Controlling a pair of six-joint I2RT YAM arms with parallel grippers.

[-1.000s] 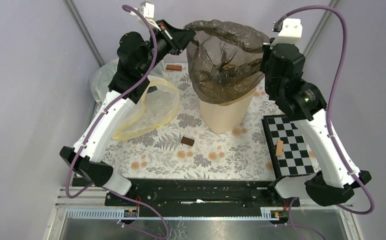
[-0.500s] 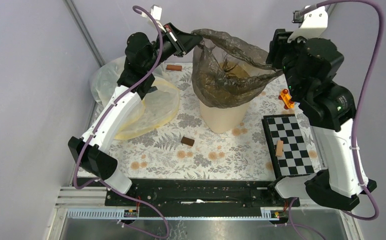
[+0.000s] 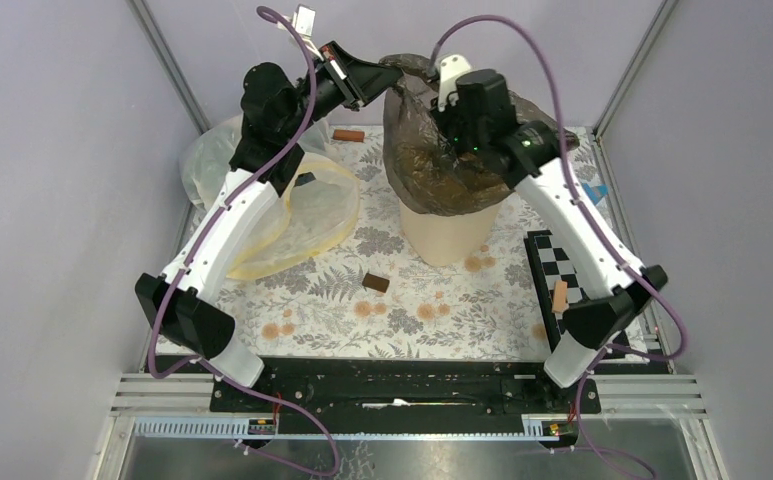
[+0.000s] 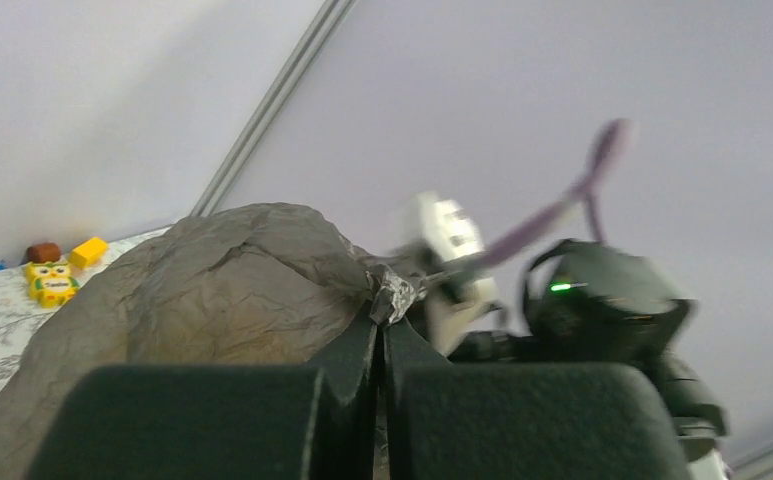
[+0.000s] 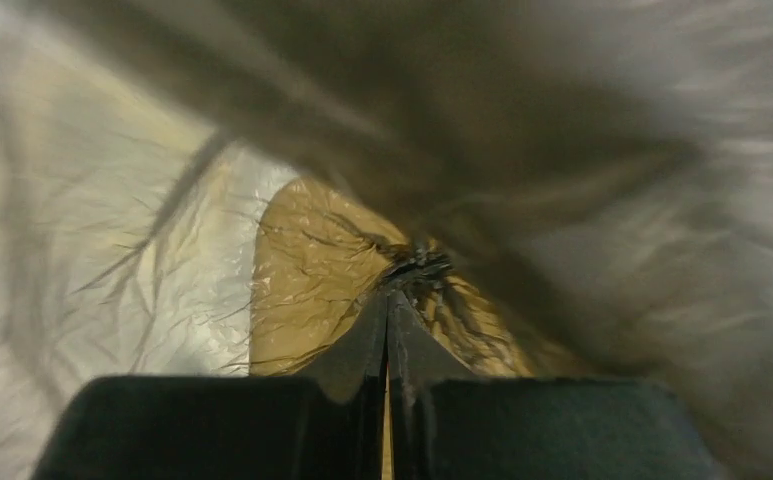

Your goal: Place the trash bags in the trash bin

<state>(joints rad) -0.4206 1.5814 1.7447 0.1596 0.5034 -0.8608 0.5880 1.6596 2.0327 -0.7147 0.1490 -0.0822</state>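
Observation:
The dark brown-olive trash bag (image 3: 440,170) hangs over the mouth of the cream-beige trash bin (image 3: 449,232) at the back middle of the table, bunched above it. My left gripper (image 3: 390,78) is shut on the bag's rim at its upper left; the pinched plastic shows in the left wrist view (image 4: 394,295). My right gripper (image 3: 449,138) is down inside the bag above the bin, shut and empty. The bin wall shows through the plastic in the right wrist view (image 5: 302,280).
A whitish translucent bag with a pale yellow rim (image 3: 307,215) lies left of the bin. A small brown block (image 3: 376,283) lies in front of the bin. A checkerboard (image 3: 562,290) with a wooden piece sits at the right. A brown piece (image 3: 348,135) lies at the back.
My right arm has swung from the right of the bin to the left and down into the bag, leaving its right rim sticking out to the right. The bag's mouth is still open. The left gripper has stayed in place.

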